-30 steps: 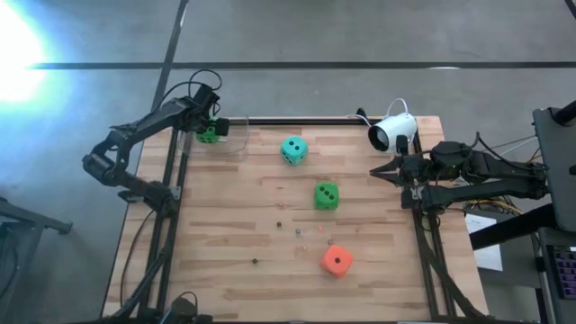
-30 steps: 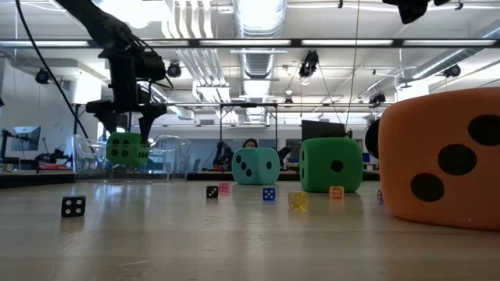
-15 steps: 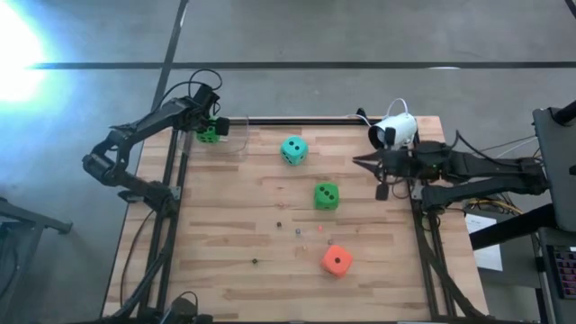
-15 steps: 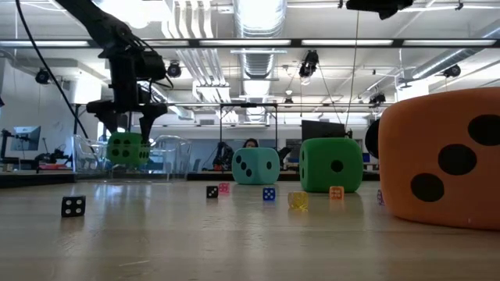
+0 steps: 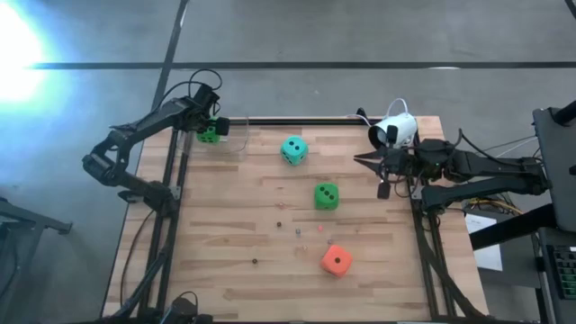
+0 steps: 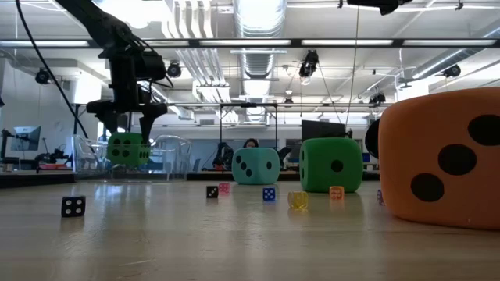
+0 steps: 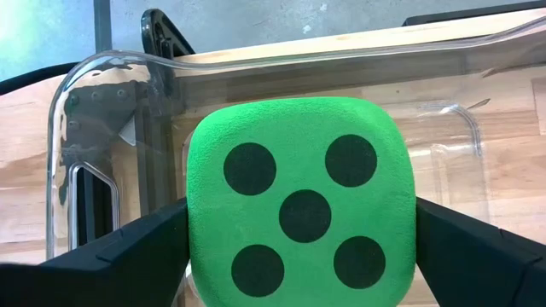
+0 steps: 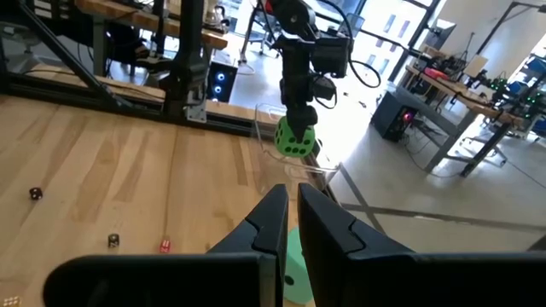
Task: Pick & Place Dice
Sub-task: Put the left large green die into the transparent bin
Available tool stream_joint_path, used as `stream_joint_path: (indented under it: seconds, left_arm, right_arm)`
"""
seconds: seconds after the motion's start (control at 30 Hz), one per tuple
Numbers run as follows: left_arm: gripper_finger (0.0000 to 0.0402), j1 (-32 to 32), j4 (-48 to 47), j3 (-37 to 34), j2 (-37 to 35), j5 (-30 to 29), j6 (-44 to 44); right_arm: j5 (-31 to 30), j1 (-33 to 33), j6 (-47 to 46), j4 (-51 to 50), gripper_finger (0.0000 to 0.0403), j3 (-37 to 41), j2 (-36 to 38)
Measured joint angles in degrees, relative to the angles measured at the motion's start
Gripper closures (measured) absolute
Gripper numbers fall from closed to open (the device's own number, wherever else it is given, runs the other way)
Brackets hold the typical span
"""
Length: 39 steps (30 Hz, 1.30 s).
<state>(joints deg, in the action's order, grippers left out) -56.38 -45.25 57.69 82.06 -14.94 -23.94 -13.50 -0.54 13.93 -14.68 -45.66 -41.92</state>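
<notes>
Wooden table (image 5: 234,234) under me was butcher-block planks, w/ a black rail (image 5: 297,120) along its far edge. A clear plastic container (image 7: 102,68) sat at the far left corner, a white camera (image 5: 393,131) at the far right. Tiny dice lay scattered mid-table: black (image 6: 73,206), pink (image 6: 224,187), blue (image 6: 269,194), yellow (image 6: 298,200), orange (image 6: 336,193). A person (image 6: 250,144) sat in the bkgd, by monitors.

Bright ceiling strip lights; glare upper left.
</notes>
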Motion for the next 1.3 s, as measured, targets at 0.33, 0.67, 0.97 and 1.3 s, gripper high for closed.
stream_joint_path:
  seconds: [0.33, 0.67, 0.97, 1.3]
  left_arm:
    - [0.0007, 0.0, 0.0, 0.0, 0.0, 0.0, 0.0]
    - [0.0007, 0.0, 0.0, 0.0, 0.0, 0.0, 0.0]
    - [0.0053, 0.0, 0.0, 0.0, 0.0, 0.0, 0.0]
    - [0.0024, 0.0, 0.0, 0.0, 0.0, 0.0, 1.0]
  right_arm:
    - [0.0, 0.0, 0.0, 0.0, 0.0376, 0.0, -1.1]
    - [0.0, 0.0, 0.2, 0.0, 0.0376, 0.0, -1.8]
    - [0.0, 0.0, 0.2, 0.1, 0.0376, 0.0, -1.7]
    - [-0.1, 0.0, 0.2, 0.2, 0.0376, 0.0, -1.7]
